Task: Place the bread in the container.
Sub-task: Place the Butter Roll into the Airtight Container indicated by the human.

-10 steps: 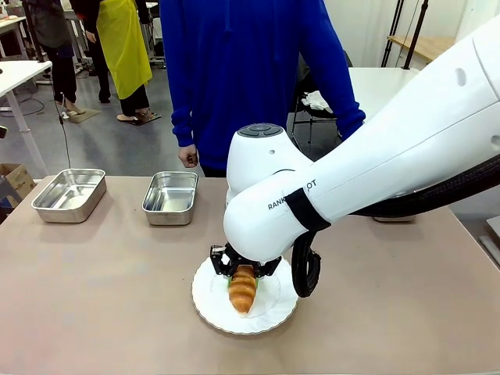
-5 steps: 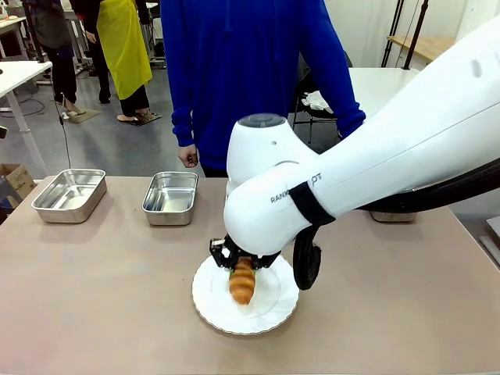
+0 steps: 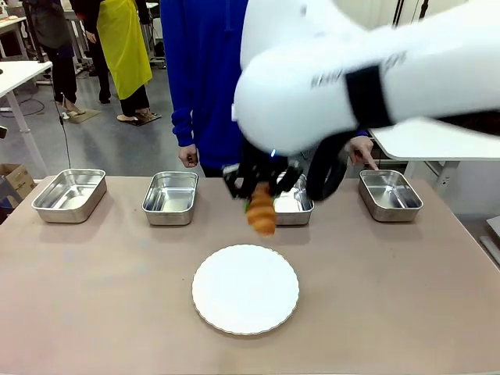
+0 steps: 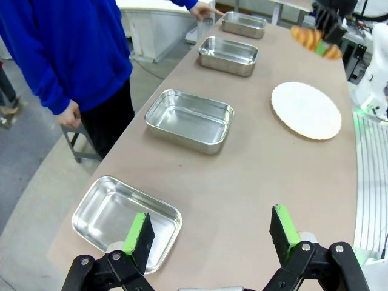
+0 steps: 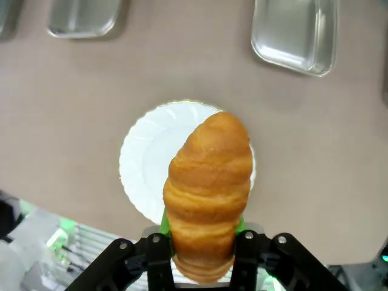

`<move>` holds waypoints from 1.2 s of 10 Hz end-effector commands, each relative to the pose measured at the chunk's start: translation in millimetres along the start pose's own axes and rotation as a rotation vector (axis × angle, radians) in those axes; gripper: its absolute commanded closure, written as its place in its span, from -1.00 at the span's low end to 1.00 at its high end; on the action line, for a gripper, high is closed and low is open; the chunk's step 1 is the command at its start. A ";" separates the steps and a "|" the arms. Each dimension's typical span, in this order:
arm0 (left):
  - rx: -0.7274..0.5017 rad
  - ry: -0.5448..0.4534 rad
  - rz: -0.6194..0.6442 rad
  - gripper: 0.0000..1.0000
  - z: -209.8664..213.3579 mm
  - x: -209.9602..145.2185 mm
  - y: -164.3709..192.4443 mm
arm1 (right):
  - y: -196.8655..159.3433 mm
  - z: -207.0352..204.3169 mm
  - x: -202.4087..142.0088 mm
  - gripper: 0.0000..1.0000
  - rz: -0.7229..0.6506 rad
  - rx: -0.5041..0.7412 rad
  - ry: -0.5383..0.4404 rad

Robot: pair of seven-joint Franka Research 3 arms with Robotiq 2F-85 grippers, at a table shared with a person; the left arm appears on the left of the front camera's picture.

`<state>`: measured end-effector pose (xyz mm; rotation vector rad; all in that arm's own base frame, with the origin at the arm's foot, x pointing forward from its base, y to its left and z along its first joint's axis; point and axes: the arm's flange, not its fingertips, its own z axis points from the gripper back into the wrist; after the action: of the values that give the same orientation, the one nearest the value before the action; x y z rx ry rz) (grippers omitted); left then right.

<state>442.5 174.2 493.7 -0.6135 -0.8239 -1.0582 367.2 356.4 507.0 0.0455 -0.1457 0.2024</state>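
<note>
No text can be read. Front view: a row of dark lettering (image 3: 332, 79) runs along the white casing of the right arm (image 3: 445, 47), just left of the black strap (image 3: 365, 95) wrapped round that casing. A second bit of lettering (image 3: 397, 59) sits just right of the strap. Both are motion-smeared, so no letter is legible. Wrist views: nothing legible either.

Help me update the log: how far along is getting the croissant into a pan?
Done: the croissant is off the white plate. In hand: the right jaws, shut on it, hold it in the air. Left: lowering it into a steel pan, perhaps the far-right pan the person's hand points at, and releasing.
</note>
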 end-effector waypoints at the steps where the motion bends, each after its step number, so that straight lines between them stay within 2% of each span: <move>1: 0.000 -0.006 -0.004 -1.00 0.7 1.3 -1.4 | -38.2 40.4 19.3 0.15 0.108 -0.012 -0.024; 2: 0.000 -0.006 -0.004 -1.00 0.7 1.3 -1.4 | -56.5 53.6 25.4 0.15 0.121 -0.025 -0.044; 4: 0.000 -0.006 -0.004 -1.00 0.7 1.3 -1.4 | -123.9 75.4 43.7 0.15 0.132 -0.009 -0.084; 6: 0.000 -0.006 -0.004 -1.00 0.7 1.3 -1.4 | -196.0 73.1 61.0 0.15 0.132 -0.035 -0.095; 7: 0.000 -0.006 -0.004 -1.00 0.7 1.3 -1.4 | -228.2 60.4 68.6 0.15 0.147 -0.040 -0.057; 8: 0.000 -0.006 -0.004 -1.00 0.7 1.3 -1.4 | -247.6 47.8 75.0 0.15 0.088 -0.025 -0.052; 9: 0.000 -0.006 -0.004 -1.00 0.7 1.3 -1.4 | -237.6 43.0 67.8 0.15 0.023 -0.006 0.039; 10: 0.000 -0.006 -0.004 -1.00 0.7 1.3 -1.4 | -243.1 63.1 70.1 0.15 0.091 -0.032 -0.049; 11: 0.000 -0.006 -0.004 -1.00 0.7 1.3 -1.4 | -243.1 63.1 70.1 0.15 0.091 -0.032 -0.049; 12: 0.000 -0.006 -0.004 -1.00 0.7 1.3 -1.4 | -257.0 43.0 73.3 0.15 0.065 -0.028 -0.003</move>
<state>442.3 174.8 493.8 -0.6126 -0.8243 -1.0571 481.1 123.0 559.4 0.0126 -0.1655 0.2775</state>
